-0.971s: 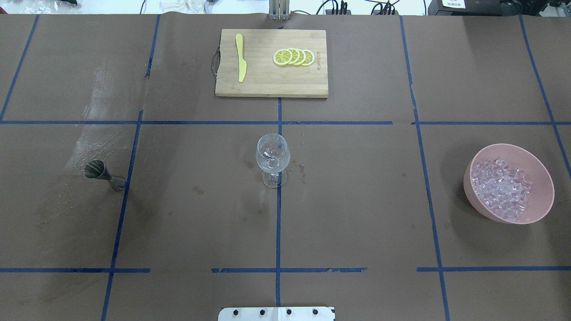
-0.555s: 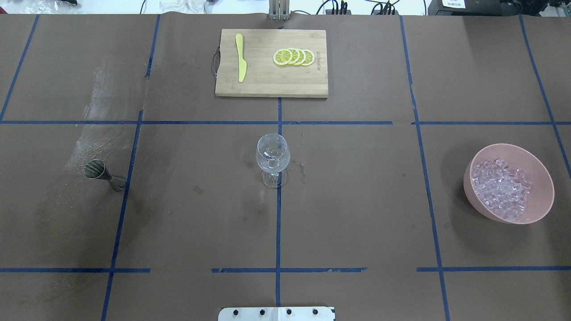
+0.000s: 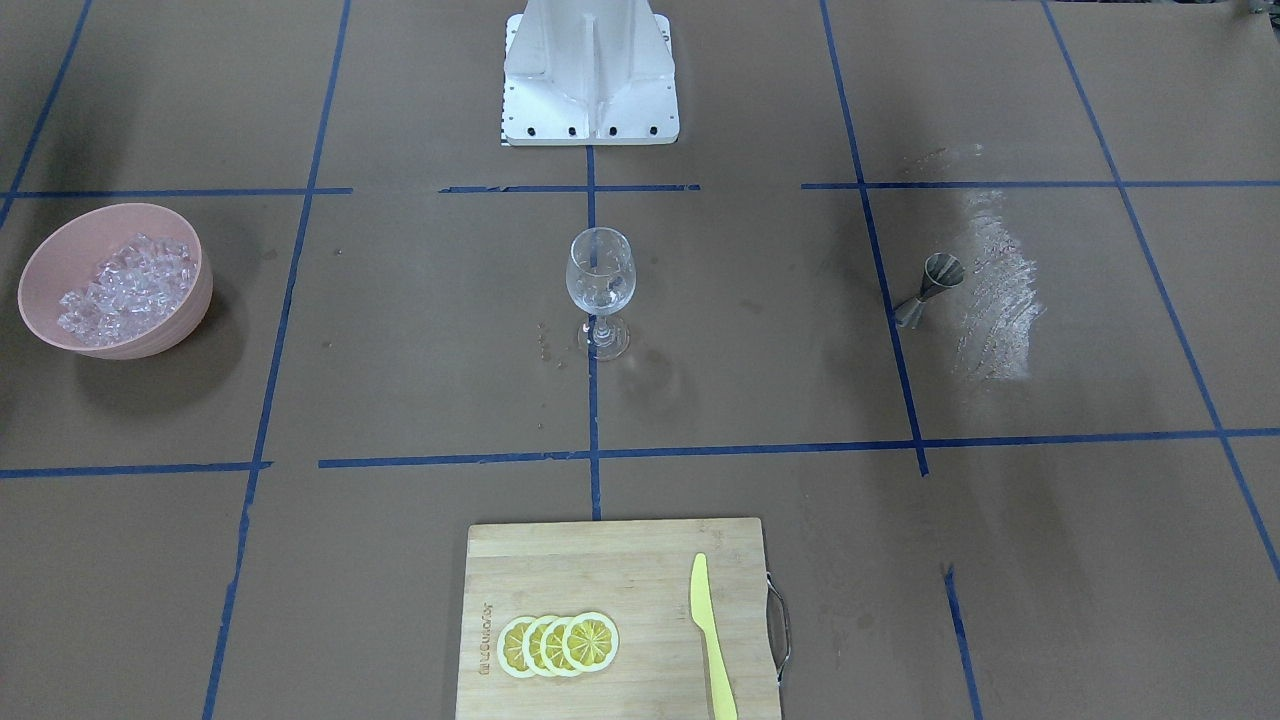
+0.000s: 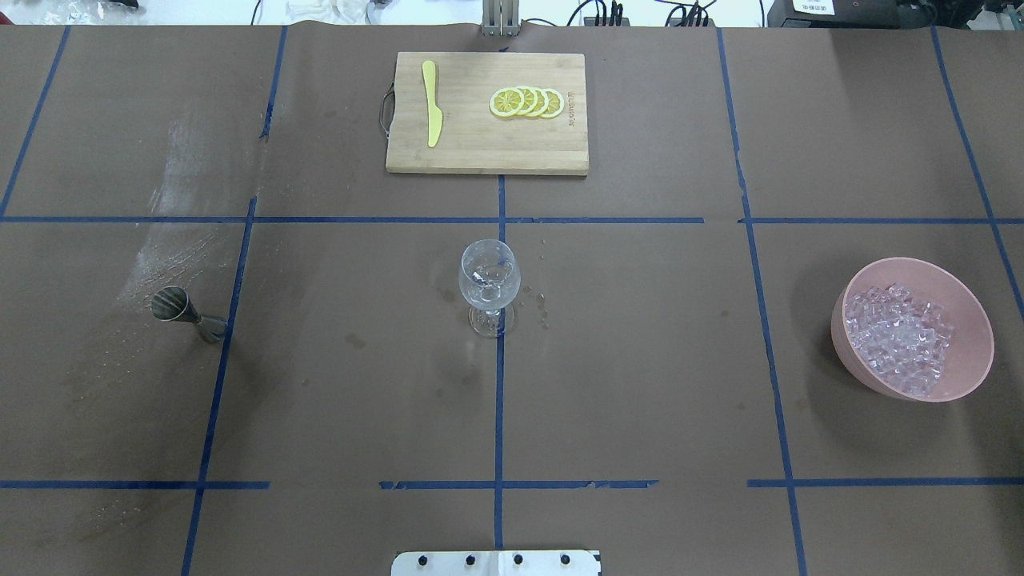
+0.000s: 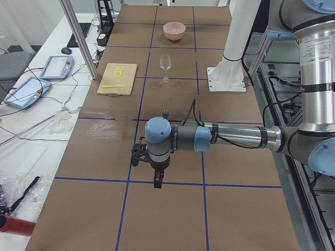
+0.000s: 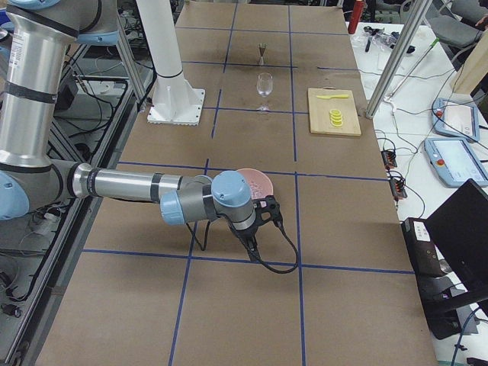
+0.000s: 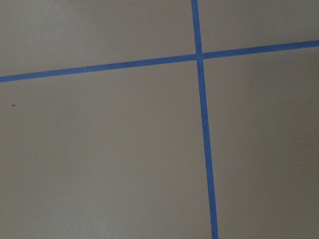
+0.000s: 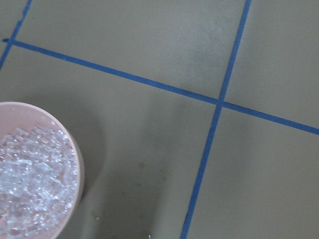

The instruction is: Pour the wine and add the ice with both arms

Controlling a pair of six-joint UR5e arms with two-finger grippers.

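An upright clear wine glass [image 4: 490, 280] stands at the table's middle; it also shows in the front view [image 3: 600, 275]. The ice [image 4: 900, 338] fills a pink bowl [image 4: 842, 320] on the right side, and shows at the lower left of the right wrist view [image 8: 30, 184]. The left gripper [image 5: 156, 182] hangs over bare paper at the left end, far from the glass. The right gripper [image 6: 252, 245] hangs just beside the bowl [image 6: 258, 180]. Both grippers show only in the side views, so I cannot tell whether they are open or shut.
A metal jigger [image 4: 186, 310] stands on the left side. A wooden cutting board [image 4: 480, 152] at the far edge carries lemon slices [image 4: 528, 102] and a yellow knife [image 4: 432, 104]. The white pedestal [image 3: 590, 70] stands at the robot's edge. Blue tape lines cross the brown paper.
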